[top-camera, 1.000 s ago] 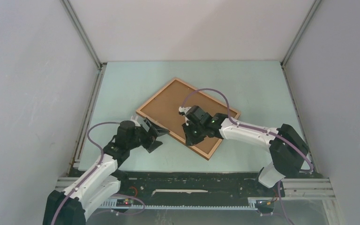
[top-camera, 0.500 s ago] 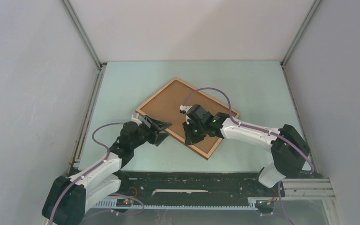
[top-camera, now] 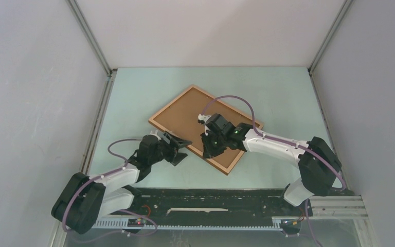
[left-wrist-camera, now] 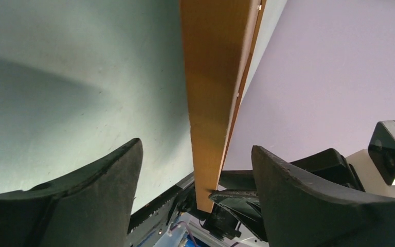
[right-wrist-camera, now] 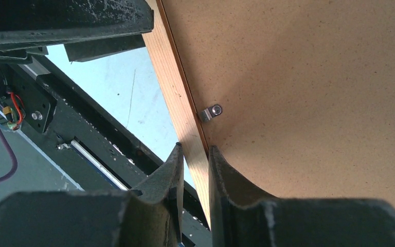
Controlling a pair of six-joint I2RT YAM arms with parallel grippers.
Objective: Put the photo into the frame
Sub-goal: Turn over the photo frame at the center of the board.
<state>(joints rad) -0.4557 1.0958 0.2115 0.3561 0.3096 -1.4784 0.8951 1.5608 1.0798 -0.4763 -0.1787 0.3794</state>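
Right hand (right-wrist-camera: 194, 154), arm stretched low across the table (top-camera: 133, 92), clamps the frame's (top-camera: 182, 110) near rail; left hand (left-wrist-camera: 195, 146) lies wide open, straddling the frame's edge.

The thin light-brown wooden rectangular picture frame (top-camera: 182, 110) lies back-up, cornerwise, on the pale-green surface (top-camera: 133, 92). The left gripper (top-camera: 183, 148) sits at its near-left edge. Further right, the fingers (right-wrist-camera: 164, 180) of the right gripper (top-camera: 207, 152) straddle that edge.

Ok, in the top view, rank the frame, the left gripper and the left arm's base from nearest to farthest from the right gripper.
1. frame, its near rail clamped in the right gripper.
2. left gripper, just to the left.
3. left arm's base, bottom left.
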